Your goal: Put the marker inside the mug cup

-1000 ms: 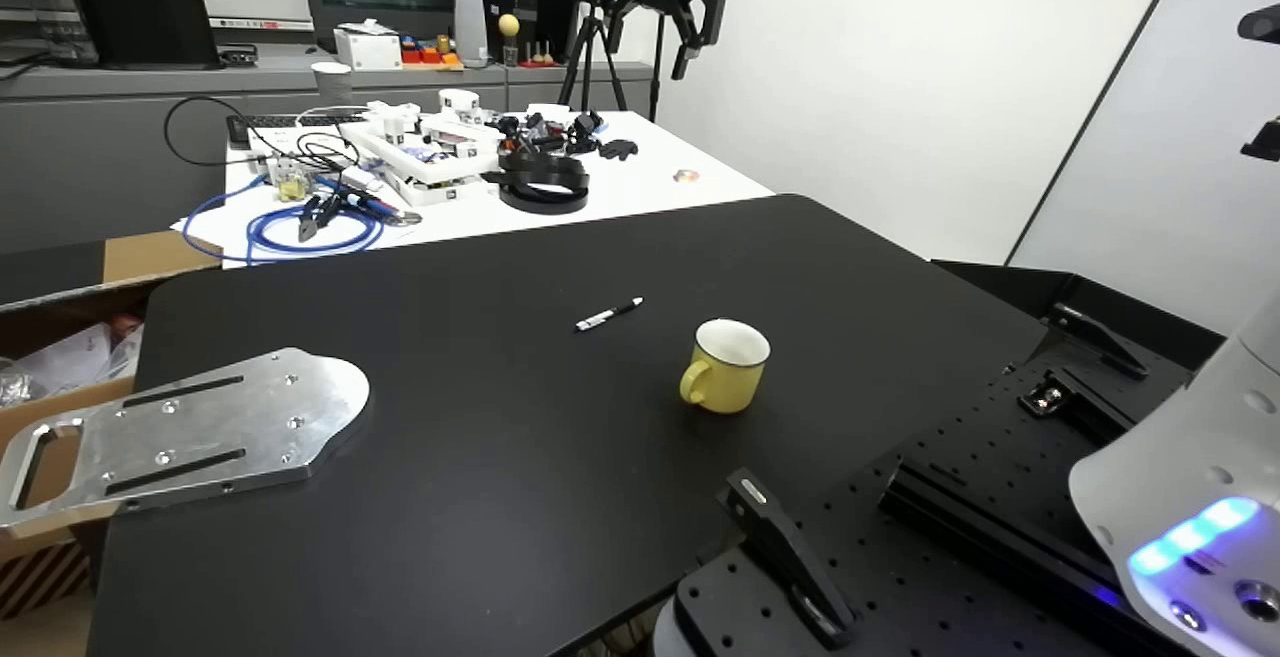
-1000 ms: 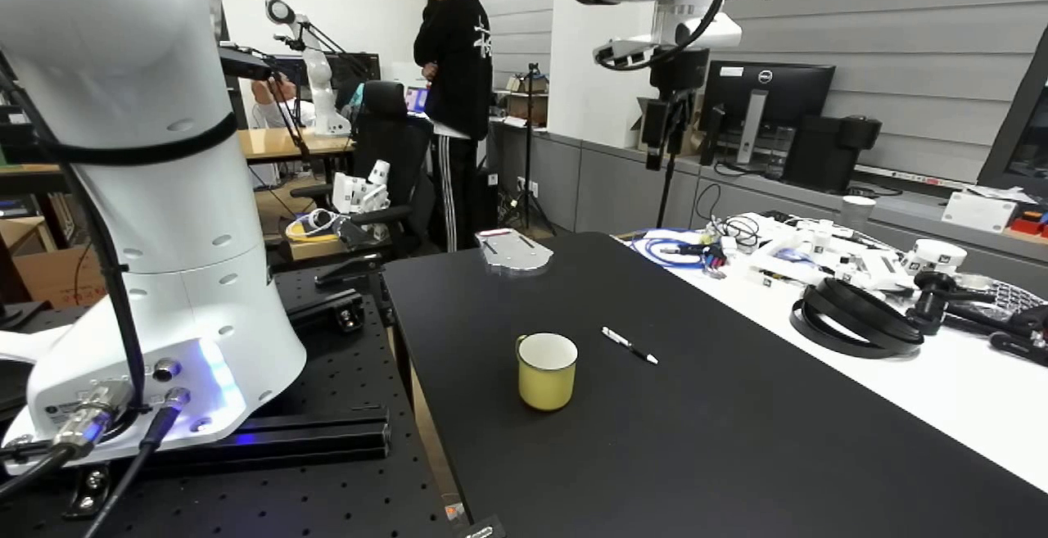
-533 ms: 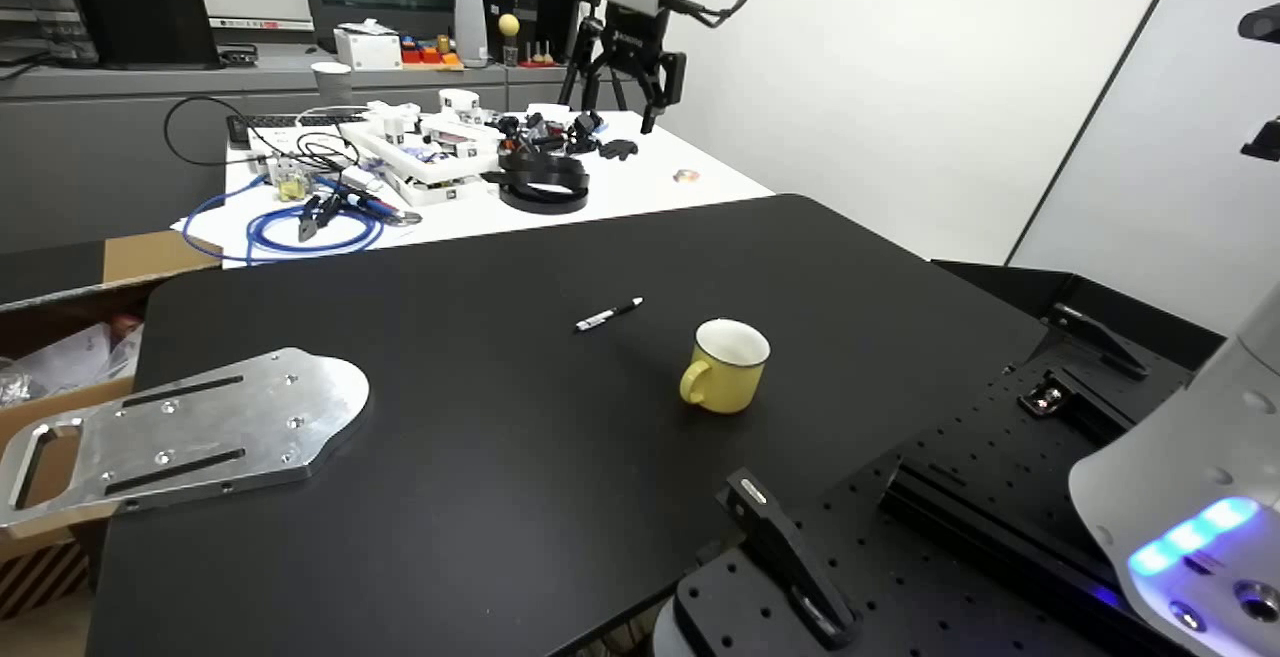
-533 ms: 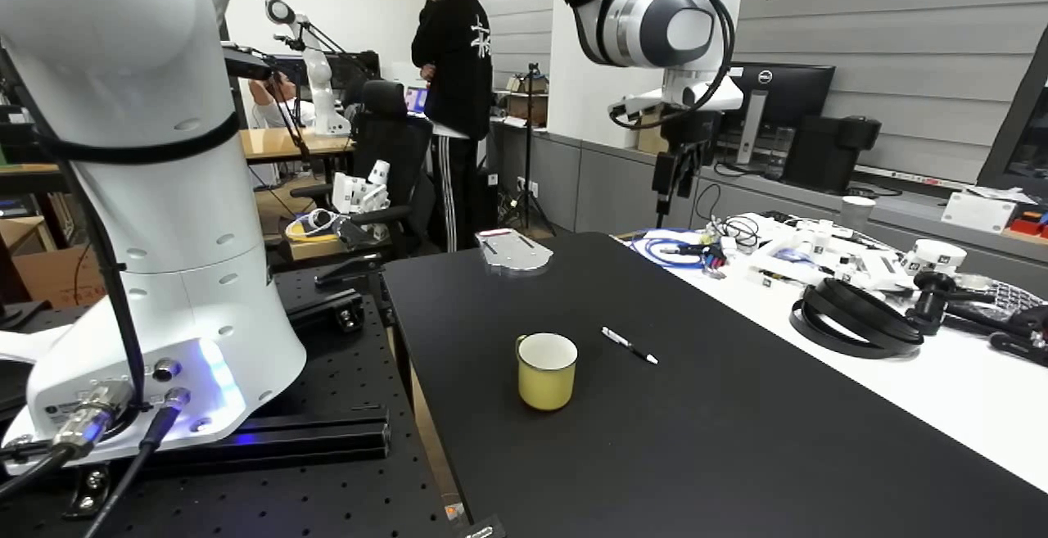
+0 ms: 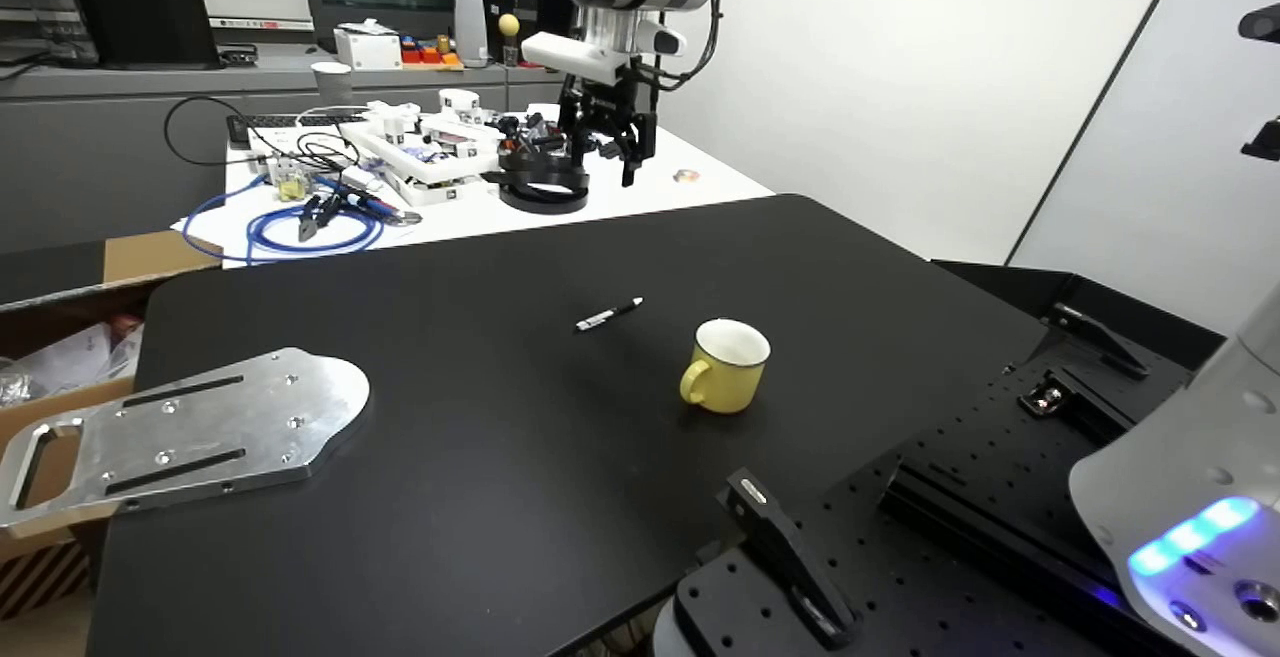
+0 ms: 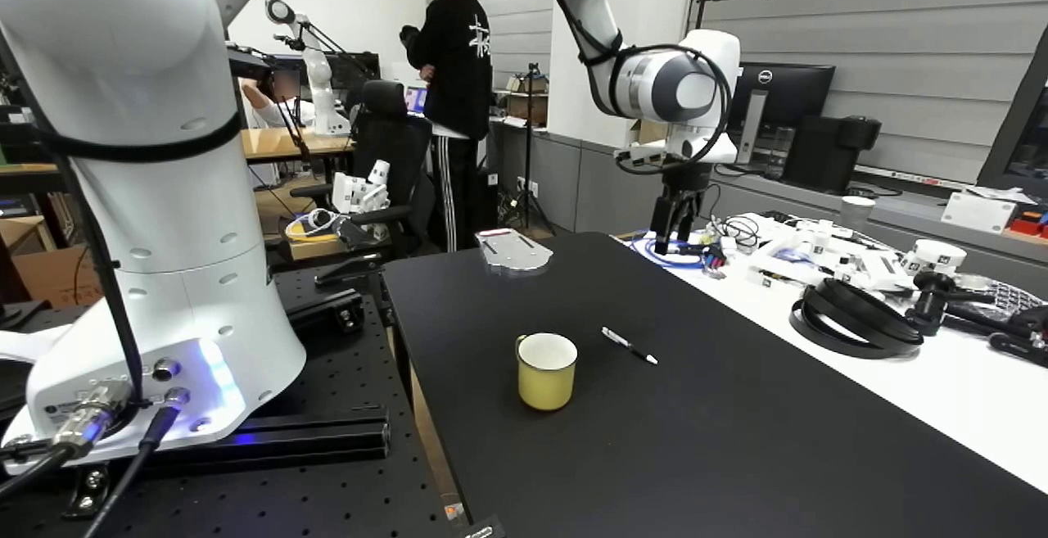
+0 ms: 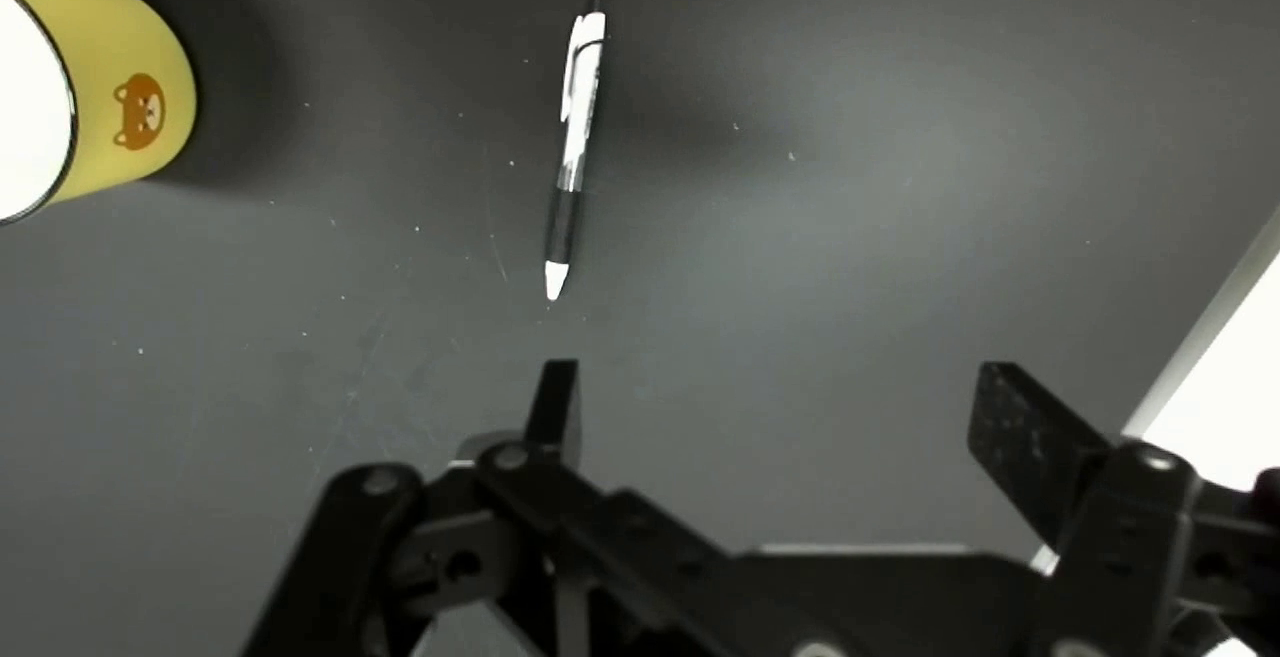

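"Where is it, and how is your hand?"

"What I take for the marker is a slim white-and-black clip pen (image 7: 576, 147), lying flat on the matte black tabletop (image 7: 850, 267). It is near the upright, dark-rimmed, white-lined yellow mug (image 5: 727, 379), not touching it. My black two-fingered gripper (image 7: 775, 419) hangs raised, well apart from the pen, fingertips wide, nothing between them."

"How will it handle?"

"Light and stiff, I'd judge, and hardly fragile. The barrel is probably smooth plastic, so it may roll or swivel if I pinch off-centre. I'd take it across the middle, just past the clip, one finger on each side of the barrel and low, since it lies so thin against the tabletop."

"And the containers?"

"In both exterior views the mug shows me its white inner wall; I can't make out the bottom, so I won't swear to what's in it. In an exterior view a brown cardboard box (image 5: 160, 253) beside the tabletop holds crumpled plastic-looking wrapping (image 5: 85, 357); the rest in there I can't identify."
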Controlling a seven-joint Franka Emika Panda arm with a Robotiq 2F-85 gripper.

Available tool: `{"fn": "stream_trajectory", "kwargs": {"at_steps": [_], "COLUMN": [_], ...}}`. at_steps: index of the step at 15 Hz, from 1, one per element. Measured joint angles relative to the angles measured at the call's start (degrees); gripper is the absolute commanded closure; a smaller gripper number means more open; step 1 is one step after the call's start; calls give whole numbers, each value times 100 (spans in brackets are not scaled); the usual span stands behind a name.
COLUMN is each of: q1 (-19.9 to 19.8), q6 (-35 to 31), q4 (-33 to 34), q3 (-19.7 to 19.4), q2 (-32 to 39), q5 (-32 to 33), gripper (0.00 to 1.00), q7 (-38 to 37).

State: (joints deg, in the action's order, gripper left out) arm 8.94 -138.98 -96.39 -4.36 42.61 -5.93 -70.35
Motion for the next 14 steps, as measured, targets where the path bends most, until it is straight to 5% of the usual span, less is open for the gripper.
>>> {"fn": "stream_trajectory", "kwargs": {"at_steps": [14], "q1": [99], "q6": [-372], "q4": [219], "q3": [104], "q2": [959], "q5": [-136], "gripper": [0], "q7": [-23]}}
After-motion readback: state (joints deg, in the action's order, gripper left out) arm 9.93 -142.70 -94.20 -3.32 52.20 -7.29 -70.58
